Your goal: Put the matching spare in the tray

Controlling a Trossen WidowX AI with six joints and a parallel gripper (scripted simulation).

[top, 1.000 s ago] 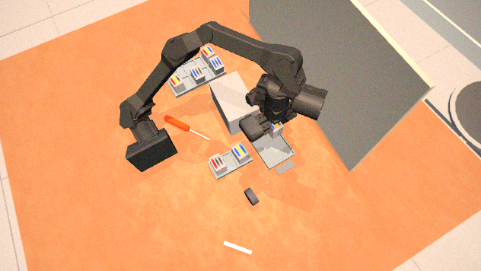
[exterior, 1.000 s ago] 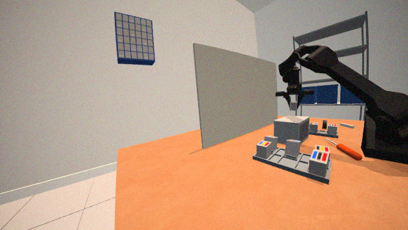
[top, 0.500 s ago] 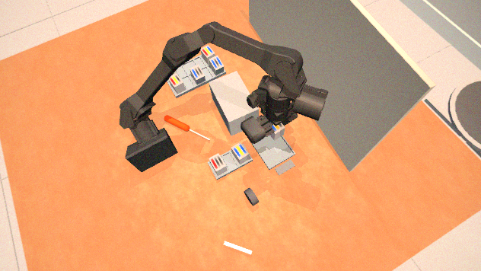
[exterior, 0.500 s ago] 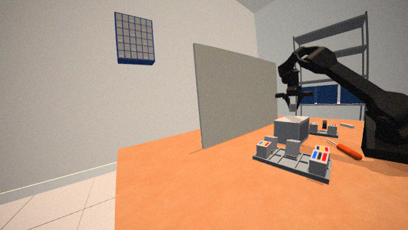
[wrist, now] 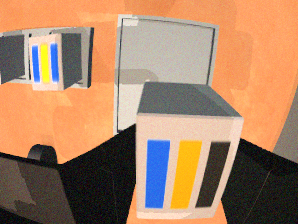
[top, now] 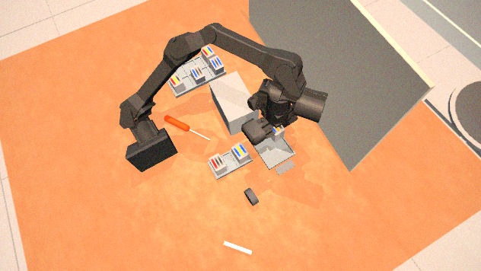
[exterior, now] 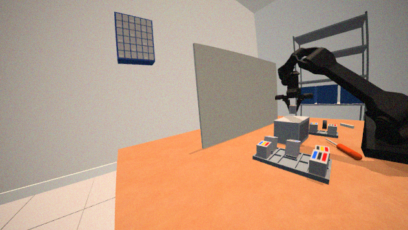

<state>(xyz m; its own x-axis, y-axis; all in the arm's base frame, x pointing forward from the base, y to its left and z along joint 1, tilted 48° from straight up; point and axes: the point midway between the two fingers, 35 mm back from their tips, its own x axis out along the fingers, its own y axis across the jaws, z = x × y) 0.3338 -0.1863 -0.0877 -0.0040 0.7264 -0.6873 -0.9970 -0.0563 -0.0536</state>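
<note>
My gripper (top: 278,132) (exterior: 292,108) is shut on a grey spare unit (wrist: 188,167) with a pale top carrying blue, amber and black bars. It holds the unit upright, raised above the table. In the top view it overlaps the rear edge of the shallow grey tray (top: 281,155) (wrist: 165,47), which looks empty where visible. A large grey block (top: 232,99) (exterior: 290,129) stands behind the tray. Several spares stand in the far rack (top: 186,90) (exterior: 275,157). I cannot tell which object is the mounted unit, and no printed back code is readable.
A small rack beside the tray holds a red-marked unit (top: 218,164) and a blue-yellow-blue unit (top: 240,153) (wrist: 46,62). A tall grey panel (top: 335,68) (exterior: 235,97) rises nearby. An orange screwdriver (top: 176,122) (exterior: 348,151), dark round piece (top: 251,196) and white bar (top: 237,247) lie apart.
</note>
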